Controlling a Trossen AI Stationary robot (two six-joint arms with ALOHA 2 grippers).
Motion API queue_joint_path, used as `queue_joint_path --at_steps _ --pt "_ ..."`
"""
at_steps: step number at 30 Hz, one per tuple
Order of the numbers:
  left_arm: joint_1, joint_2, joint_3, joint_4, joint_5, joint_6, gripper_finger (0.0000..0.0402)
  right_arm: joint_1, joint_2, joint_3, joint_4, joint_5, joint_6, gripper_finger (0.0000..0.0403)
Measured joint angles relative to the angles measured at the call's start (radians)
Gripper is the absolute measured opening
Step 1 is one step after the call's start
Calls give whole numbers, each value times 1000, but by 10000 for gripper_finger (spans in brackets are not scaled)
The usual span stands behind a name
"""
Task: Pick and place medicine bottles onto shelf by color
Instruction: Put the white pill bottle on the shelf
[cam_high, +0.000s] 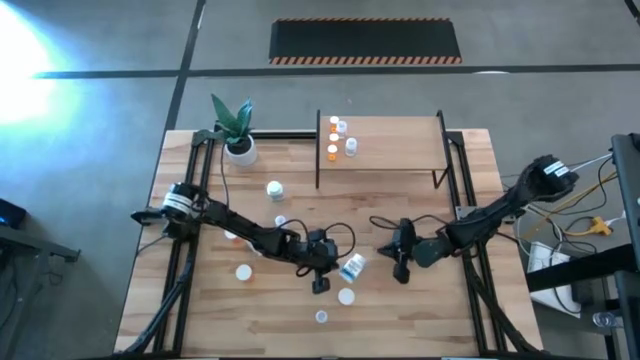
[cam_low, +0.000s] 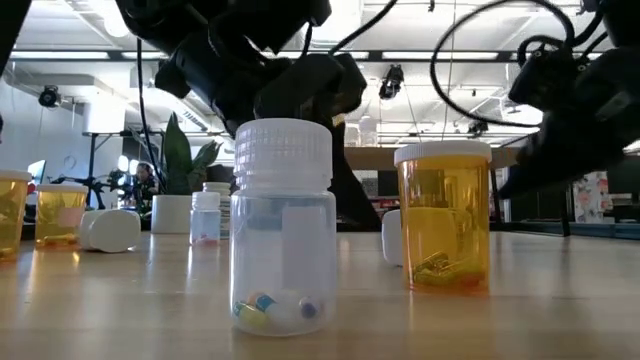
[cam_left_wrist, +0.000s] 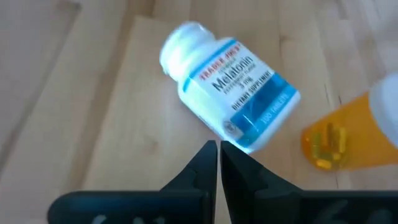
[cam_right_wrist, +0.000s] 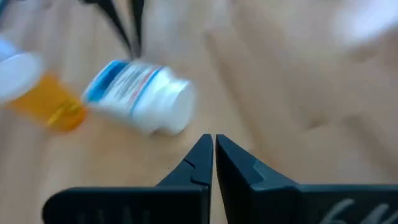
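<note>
A white medicine bottle with a blue label (cam_high: 352, 267) lies on its side mid-table, between my two grippers. My left gripper (cam_left_wrist: 217, 148) is shut, its tips right at the bottle's base end; in the high view the left gripper (cam_high: 335, 266) is at the bottle's left. My right gripper (cam_right_wrist: 213, 140) is shut and stands apart from the bottle's capped end (cam_right_wrist: 177, 106), to the right of it (cam_high: 388, 262). An orange bottle (cam_left_wrist: 348, 137) stands just nearer. The shelf (cam_high: 380, 165) at the far edge holds five small bottles (cam_high: 340, 140). My left gripper's shut fingertips (cam_left_wrist: 211, 152) stand level at the lying white bottle's base end (cam_left_wrist: 239, 138), coming from the table's left. I cannot tell whether they touch it. The bottle rests on its side on the table.
A clear bottle (cam_low: 282, 230) and an orange one (cam_low: 443, 215) stand near the front edge. More bottles are scattered left of centre (cam_high: 243, 271), (cam_high: 274, 188). A potted plant (cam_high: 238, 148) stands at the far left, beside the shelf's black posts.
</note>
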Motion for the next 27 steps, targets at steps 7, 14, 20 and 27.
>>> queue_joint_path --at_steps 7,14,20,27 --pt "-7 96 0 167 75 -1 3 6 123 -4 93 -230 200 77" --pt "-5 215 73 330 128 24 3 4 246 16 199 -232 296 187" --pt "12 257 146 292 146 86 3 2 244 11 271 -260 299 261" --pt "30 241 161 255 106 159 3 -9 235 10 280 -314 350 304"
